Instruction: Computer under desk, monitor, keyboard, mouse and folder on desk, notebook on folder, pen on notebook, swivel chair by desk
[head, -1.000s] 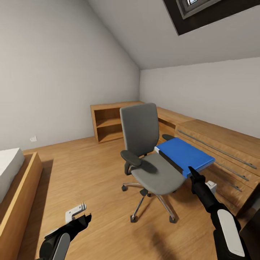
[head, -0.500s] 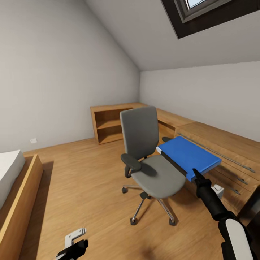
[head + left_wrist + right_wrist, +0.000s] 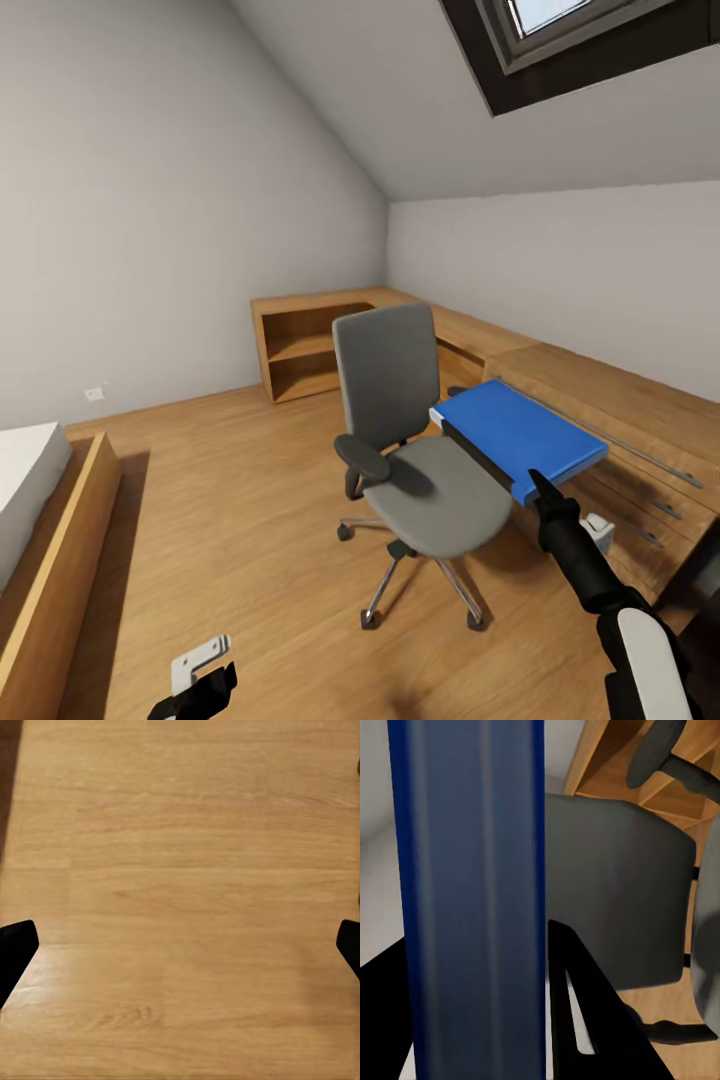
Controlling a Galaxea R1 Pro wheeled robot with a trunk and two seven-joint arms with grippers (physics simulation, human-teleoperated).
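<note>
The grey swivel chair [image 3: 435, 490] stands mid-floor on its chrome base, its back towards the far corner. The bright-blue folder [image 3: 520, 432] hangs tilted in the air over the seat's right side, dark spine edge towards the chair. My right gripper [image 3: 537, 488] is shut on the folder's near edge. In the right wrist view the folder's edge [image 3: 472, 907] runs between the black fingers [image 3: 585, 1020], with the chair back [image 3: 615, 892] behind. My left gripper [image 3: 200, 675] hangs low at the bottom left, open over bare plank floor [image 3: 180, 952].
Light wooden low cabinets [image 3: 300, 345] line the far wall and continue along the right wall [image 3: 620, 420]. A bed in a wooden frame [image 3: 40, 540] sits at the left. The small white object [image 3: 598, 530] by the right cabinet is part of my right gripper. A skylight [image 3: 560, 40] is overhead.
The view has tilted slightly upward. My left gripper has dropped lower and back towards the frame's bottom edge. The folder stays in my right gripper, slightly higher relative to the chair.
</note>
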